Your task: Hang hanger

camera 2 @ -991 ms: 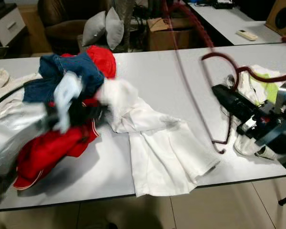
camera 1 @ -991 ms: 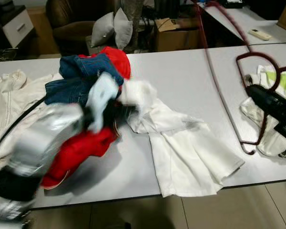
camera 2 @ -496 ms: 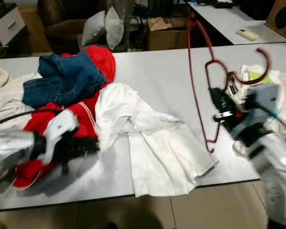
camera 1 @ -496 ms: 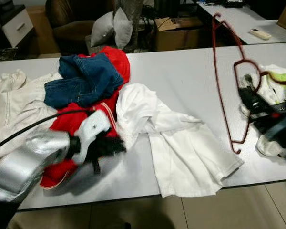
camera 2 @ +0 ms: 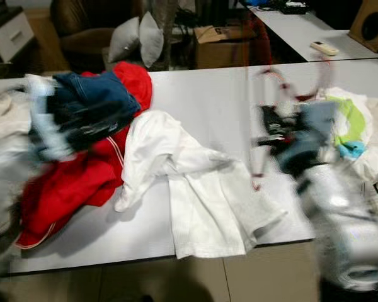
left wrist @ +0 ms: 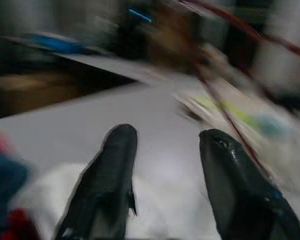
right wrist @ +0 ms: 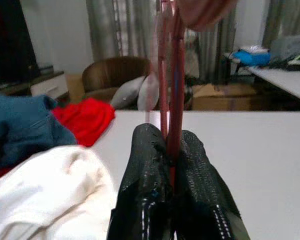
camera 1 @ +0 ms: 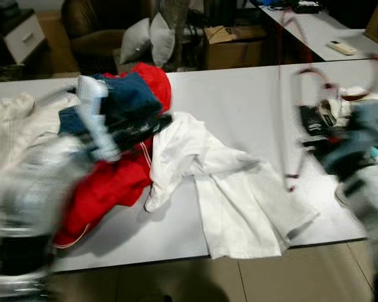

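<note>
Left eye view: the right end effector point(camera 1: 312, 123) is blurred above the table point(camera 1: 239, 100); the red hanger point(camera 1: 290, 113) stands upright just in front of it, its hook point(camera 1: 315, 78) curling above the fingers and its long wire running down toward the table.
Left eye view, clothes: a white garment point(camera 1: 233, 182) lies on the table to the left of the right end effector, with a red garment point(camera 1: 113, 182) and blue jeans point(camera 1: 123, 104) further left, close against the white one.
Right eye view: the left end effector point(camera 2: 101, 129) hovers over the jeans and the red garment, smeared by motion and far from the hanger.
Left wrist view: the left end effector's two black fingers point(left wrist: 110, 185) stand spread, released and holding nothing; white cloth lies below them, and a thin red wire crosses the blurred scene beyond.
Right wrist view: the right end effector is clenched on the hanger, whose red wires rise straight up from between the fingertips point(right wrist: 147, 165).
Step in hand: my judgement is a carry, with the hanger lifted clear of the table.
Next move: no rail or hook is visible, so it calls for finding one and bringing the hanger's hook over it without loosening the grip.
</note>
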Controlling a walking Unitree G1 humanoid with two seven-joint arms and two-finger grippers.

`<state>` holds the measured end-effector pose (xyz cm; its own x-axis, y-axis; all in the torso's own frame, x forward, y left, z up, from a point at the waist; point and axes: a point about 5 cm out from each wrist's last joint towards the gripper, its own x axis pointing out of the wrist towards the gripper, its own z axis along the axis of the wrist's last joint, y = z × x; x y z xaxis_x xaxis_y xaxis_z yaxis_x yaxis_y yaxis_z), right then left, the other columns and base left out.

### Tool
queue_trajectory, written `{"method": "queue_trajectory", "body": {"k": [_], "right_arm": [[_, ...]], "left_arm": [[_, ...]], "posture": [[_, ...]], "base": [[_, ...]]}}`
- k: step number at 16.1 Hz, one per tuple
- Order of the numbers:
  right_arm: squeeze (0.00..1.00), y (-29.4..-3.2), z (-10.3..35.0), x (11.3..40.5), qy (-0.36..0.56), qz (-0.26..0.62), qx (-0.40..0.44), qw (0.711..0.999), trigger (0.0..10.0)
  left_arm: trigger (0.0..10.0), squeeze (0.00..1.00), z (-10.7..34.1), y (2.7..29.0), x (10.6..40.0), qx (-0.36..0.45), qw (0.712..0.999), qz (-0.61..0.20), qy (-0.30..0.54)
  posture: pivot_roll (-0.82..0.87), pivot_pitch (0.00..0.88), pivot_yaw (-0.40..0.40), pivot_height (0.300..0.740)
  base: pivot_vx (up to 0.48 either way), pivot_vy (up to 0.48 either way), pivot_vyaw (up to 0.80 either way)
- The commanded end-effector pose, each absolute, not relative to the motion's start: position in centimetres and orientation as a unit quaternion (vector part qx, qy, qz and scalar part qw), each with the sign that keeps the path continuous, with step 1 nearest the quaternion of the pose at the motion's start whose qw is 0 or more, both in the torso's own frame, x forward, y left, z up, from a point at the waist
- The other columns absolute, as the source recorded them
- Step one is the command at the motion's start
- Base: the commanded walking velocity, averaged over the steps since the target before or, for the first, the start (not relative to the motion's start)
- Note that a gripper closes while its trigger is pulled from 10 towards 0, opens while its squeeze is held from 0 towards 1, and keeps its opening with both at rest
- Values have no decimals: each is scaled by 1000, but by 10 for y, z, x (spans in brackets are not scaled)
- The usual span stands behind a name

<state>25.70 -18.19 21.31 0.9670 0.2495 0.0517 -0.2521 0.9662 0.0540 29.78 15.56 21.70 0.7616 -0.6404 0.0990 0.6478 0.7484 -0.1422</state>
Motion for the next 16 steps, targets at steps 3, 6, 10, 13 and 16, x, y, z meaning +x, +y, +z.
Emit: {"method": "queue_trajectory", "body": {"k": [3,6,10,13,16], "right_arm": [[0,-162,200,249,19,127,26,991,10000],[0,-155,201,246,16,113,-6,993,10000],[0,-160,198,244,3,47,16,999,10000],[0,-157,194,241,-9,33,-16,999,10000],[0,-156,193,239,-11,30,-28,999,10000]], "left_arm": [[10000,549,194,152,305,-94,969,-228,-8],[10000,522,181,124,293,-71,968,-240,7],[10000,482,169,118,287,-39,975,-219,9],[10000,478,168,124,288,-18,981,-195,6],[10000,475,167,127,287,-13,982,-191,4]], "posture": [[53,7,32,740],[32,16,37,740],[29,23,37,740],[29,23,39,740],[25,20,41,740]], "base": [[0,0,0],[0,-380,0],[0,-433,0],[0,-419,0],[0,-417,0]]}}
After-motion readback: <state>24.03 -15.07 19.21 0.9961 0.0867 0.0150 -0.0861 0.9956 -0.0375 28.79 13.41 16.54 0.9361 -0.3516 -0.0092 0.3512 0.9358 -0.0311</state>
